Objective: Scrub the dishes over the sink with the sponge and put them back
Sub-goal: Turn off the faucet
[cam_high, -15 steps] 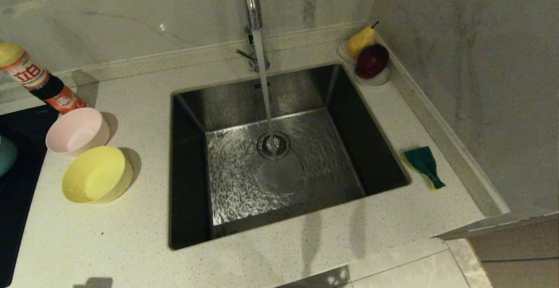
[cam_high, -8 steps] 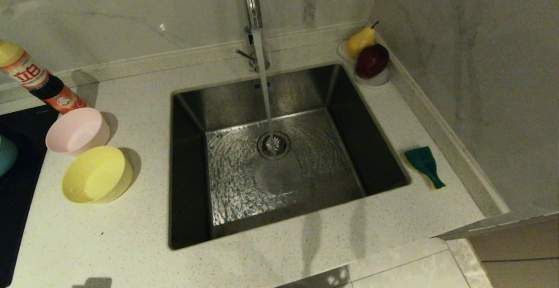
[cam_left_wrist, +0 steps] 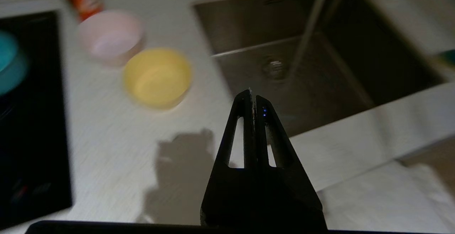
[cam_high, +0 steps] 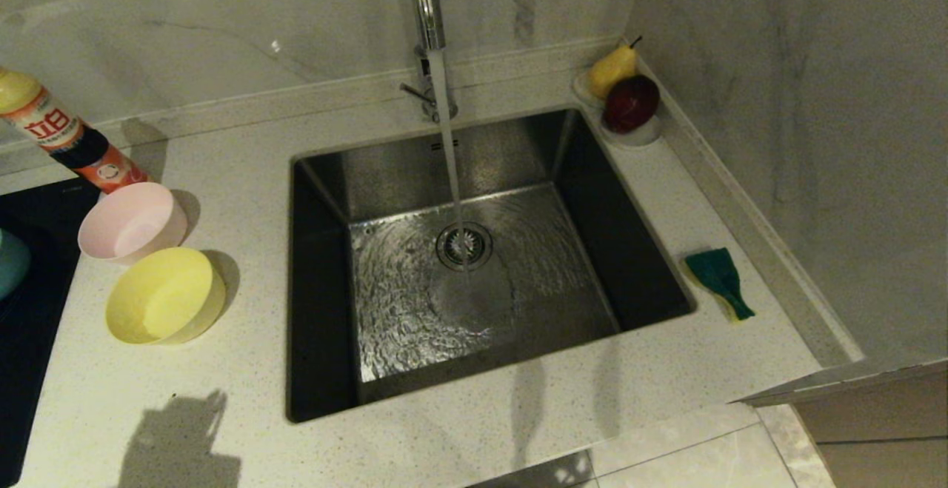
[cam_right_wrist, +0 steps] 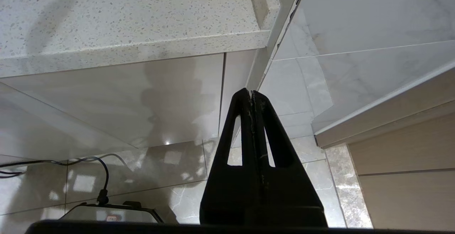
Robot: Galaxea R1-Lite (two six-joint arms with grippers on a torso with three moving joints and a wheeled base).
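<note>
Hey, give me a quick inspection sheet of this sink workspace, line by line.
Surface: speckled counter, shadow at the near left.
Job's things: pink bowl, yellow bowl, blue bowl left of the sink; sponge right of it.
Clutter: bottle, fruit dish, tap running.
Hands: left hand shut above the counter; right hand shut below the counter edge.
Cables: black cable by the floor.
Surroundings: marble walls.

The table (cam_high: pixel 222 399) is off-white with fine dark speckles. The sink (cam_high: pixel 326 303) is brushed grey steel. One bowl is pale pink (cam_high: pixel 132 221), one yellow (cam_high: pixel 164 306), and one light blue bowl (cam_high: pixel 11 262) sits on a black surface (cam_high: pixel 29 310). The sponge (cam_high: pixel 720 281) is dark green over yellow. A yellow pear (cam_high: pixel 612 69) and a dark red apple (cam_high: pixel 631 103) lie on a white dish (cam_high: pixel 637 135). The bottle (cam_high: pixel 63 140) is orange, black and white with a yellow cap. The walls (cam_high: pixel 222 21) are grey-veined white marble. Both hands, left hand (cam_left_wrist: pixel 251 95) and right hand (cam_right_wrist: pixel 249 95), are black.
</note>
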